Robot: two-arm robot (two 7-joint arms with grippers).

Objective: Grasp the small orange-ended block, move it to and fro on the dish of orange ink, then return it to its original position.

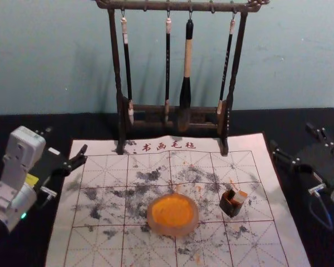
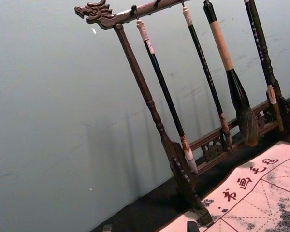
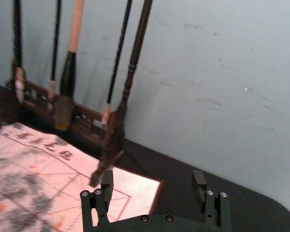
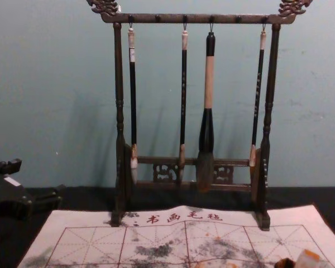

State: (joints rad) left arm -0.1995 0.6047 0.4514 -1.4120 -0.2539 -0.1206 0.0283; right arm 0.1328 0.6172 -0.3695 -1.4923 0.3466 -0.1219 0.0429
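The black table (image 1: 284, 121) is backed by a dragon-ended brush rack (image 4: 201, 19), where four calligraphy brushes are hung. In front of it, the writing mat (image 1: 106, 253) is laid out, well smudged with ink. At the mat's left side the left claw (image 1: 67, 140) is held, opened and with nothing gripped. Beyond the right edge, the right claw (image 3: 152, 179) is spread wide, nothing held there either, and by that one the pick would be best made. Now the round dish (image 1: 172, 214), with orange ink spread across its middle; it looks rigid and should be pressed on gently, lest it be slid. Just to its right, well apart from both claws, the small dark box (image 1: 231, 207) is set down, and there, tilted at its top, the little pale block (image 1: 240, 197) is seen, marked with orange. Whether it is seated inside or only leaned cannot be told. It is judged light and fairly stiff, slippery wherever wet. By its pale sides it should be taken, squarely and lightly, the inked end left free and the box undisturbed.
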